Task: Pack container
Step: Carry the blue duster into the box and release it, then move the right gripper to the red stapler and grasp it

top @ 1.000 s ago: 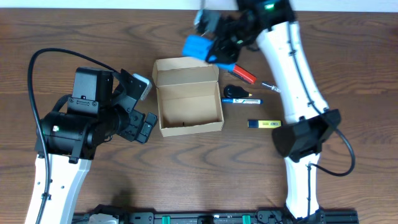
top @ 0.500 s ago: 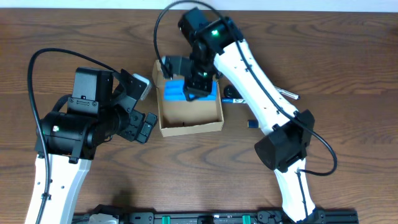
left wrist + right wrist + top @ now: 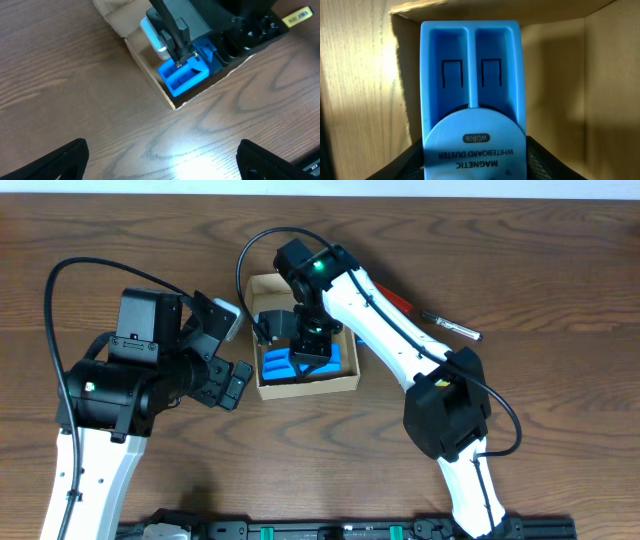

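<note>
We are looking at the container (image 3: 305, 388), a small tan cardboard box sitting on the wooden table (image 3: 580, 430) with its flap lid folded back on the side away from the arm bases. The right gripper (image 3: 308, 348) is reaching down into the container and pinching a blue eraser (image 3: 274, 366) between its fingers. In the right wrist view, the dark fingers are hugging both sides of the eraser's rounded end. That end is carrying an upside-down label reading "MAGNETIC WHITEBOARD DUSTER", and the two hollow compartments of the eraser are facing the camera. From overhead, the eraser is lying inside the container along the wall nearest the arm bases, with the cardboard floor showing beyond it. We cannot tell whether the eraser is resting fully on that floor. The left gripper (image 3: 162, 145) is hanging just to the left of the container, apart from it. Its fingers are spread wide with only bare wood between them. To the right of the container, a red marker (image 3: 399, 301) is peeking out from behind the right arm. Farther right of the container, a thin pen (image 3: 450, 324) is lying on the table, well apart from it. In the left wrist view, a small yellow item (image 3: 297, 16) is showing beyond the container at the frame's edge.
</note>
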